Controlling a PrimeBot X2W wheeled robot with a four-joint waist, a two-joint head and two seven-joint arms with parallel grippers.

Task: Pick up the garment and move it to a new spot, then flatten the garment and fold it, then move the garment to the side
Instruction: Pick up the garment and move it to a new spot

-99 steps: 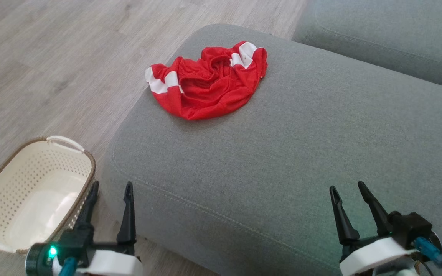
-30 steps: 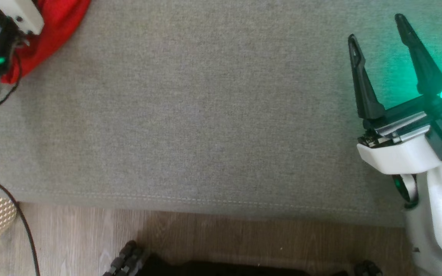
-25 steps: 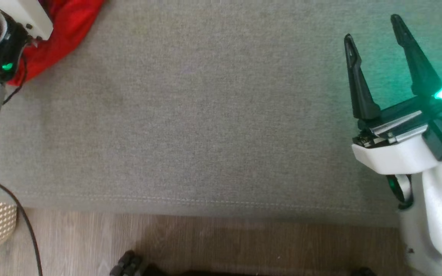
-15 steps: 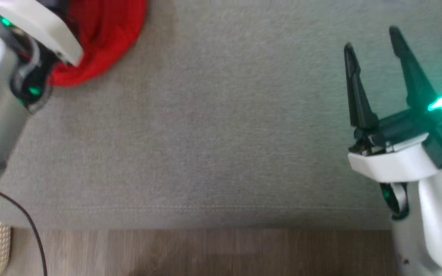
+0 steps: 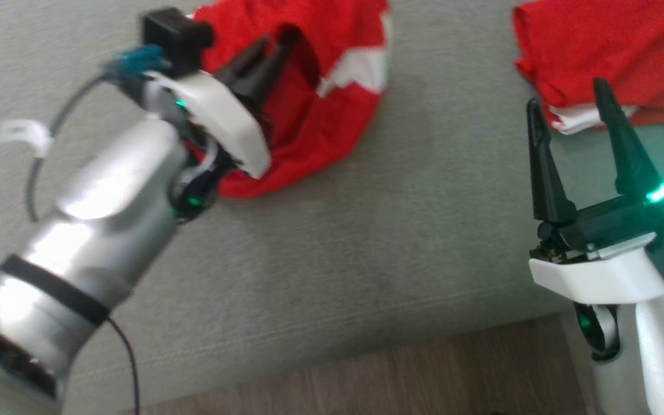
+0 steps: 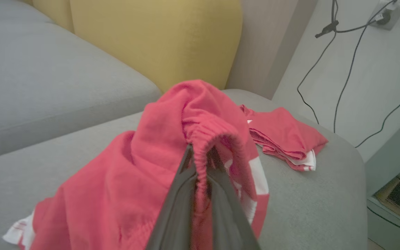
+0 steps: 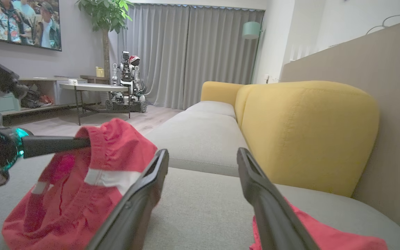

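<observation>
1. Garment (image 5: pixel 332 127), a crumpled red cloth piece with white stripes, lies on the grey fabric sofa seat (image 5: pixel 366 248) toward 11 o'clock in the head view, one edge lifted.
2. Your left gripper (image 5: pixel 277 49) is clenched on the gathered elastic hem; the left wrist view shows that hem pinched in its jaws.
3. Raise it until the trailing cloth clears the seat before you carry it, or I judge it will drag and bunch.
4. Aim for the bare grey stretch toward 6 o'clock, where there looks to be room to spread it.
5. Your right gripper (image 5: pixel 565 95) hangs at 3 o'clock, released and holding nothing.
6. Folded red cloth with a white edge (image 5: pixel 597 46) sits at 1 o'clock, just beyond your right gripper; steer clear so the two do not tangle.
7. Mustard-yellow back cushion (image 7: pixel 307 132) rises behind the seat, out of your path.
</observation>
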